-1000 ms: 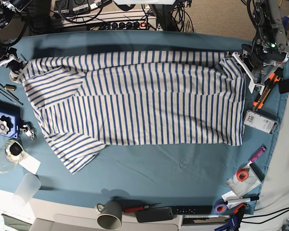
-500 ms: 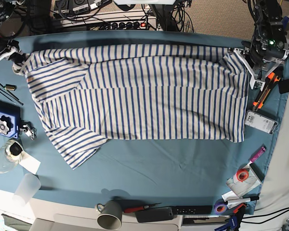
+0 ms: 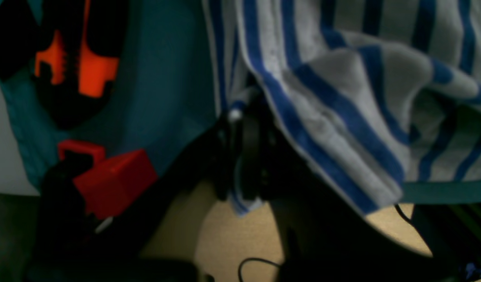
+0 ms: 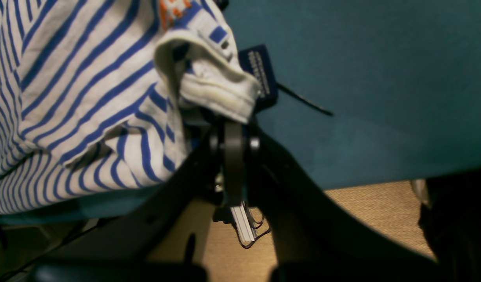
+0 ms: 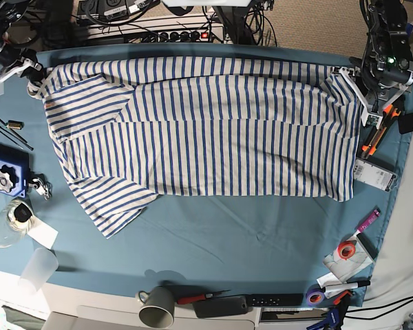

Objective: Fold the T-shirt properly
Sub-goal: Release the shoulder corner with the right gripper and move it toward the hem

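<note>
The T-shirt, white with thin blue stripes, lies spread wide across the teal cloth, one sleeve reaching toward the front left. My left gripper is at the shirt's far right corner. In the left wrist view the left gripper is shut on a fold of striped T-shirt fabric. At the far left corner my right gripper holds the other end. Seen from the right wrist, the right gripper is shut on the T-shirt at a thick white hem, beside a dark blue label.
Orange-black pliers and a white device lie at the right edge. A blue box, a clear cup and a grey mug sit left and front. Tape rolls are front right, a power strip behind.
Both grippers have moved toward the table's far edge, still shut on the shirt. The whole shirt has slid back with them and its top edge is drawn straighter.
</note>
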